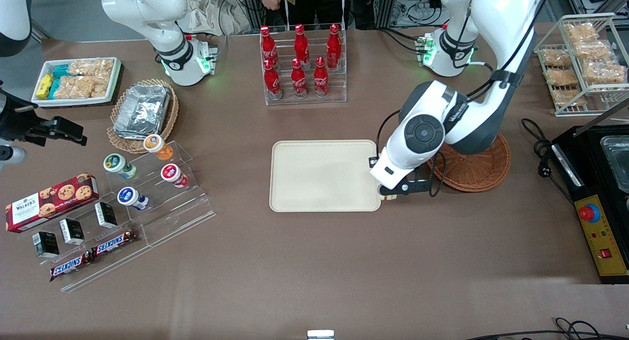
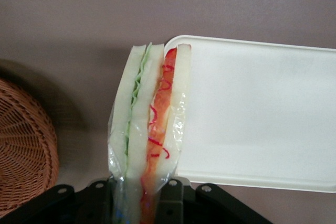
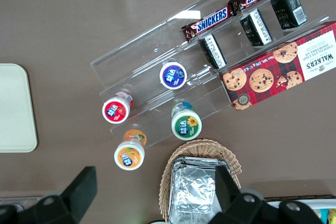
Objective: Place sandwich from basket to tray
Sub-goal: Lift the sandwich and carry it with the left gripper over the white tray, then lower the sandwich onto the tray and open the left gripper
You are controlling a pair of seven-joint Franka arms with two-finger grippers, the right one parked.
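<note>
Brown tabletop stretches across the whole workspace, crowded with snack displays at the parked arm's end. From the front, the gripper [image 1: 393,192] hangs high at the near corner of the tray [image 1: 322,175] on the working arm's side, between the tray and the basket [image 1: 484,170]. A sliver of the sandwich [image 1: 390,198] shows beneath it. No food shows on the tray; the arm covers much of the basket, and nothing shows on its visible weave. Farther back a clear rack of red bottles [image 1: 300,60] stands upright.

At the wrist, the gripper [image 2: 140,195] is clamped on the sandwich [image 2: 149,129], pinching its wrapped end, and the wedge hangs over the tray's [image 2: 262,119] corner edge with most of it above bare table. The basket [image 2: 26,145] lies just beside. I'd judge that a release here could tip the sandwich off the rim, and the slick wrap might slip in the grip.

From the parked wrist, a paler wicker basket [image 3: 202,153] holds stacked foil trays [image 3: 197,192]; yogurt cups [image 3: 173,74] sit on acrylic steps.
</note>
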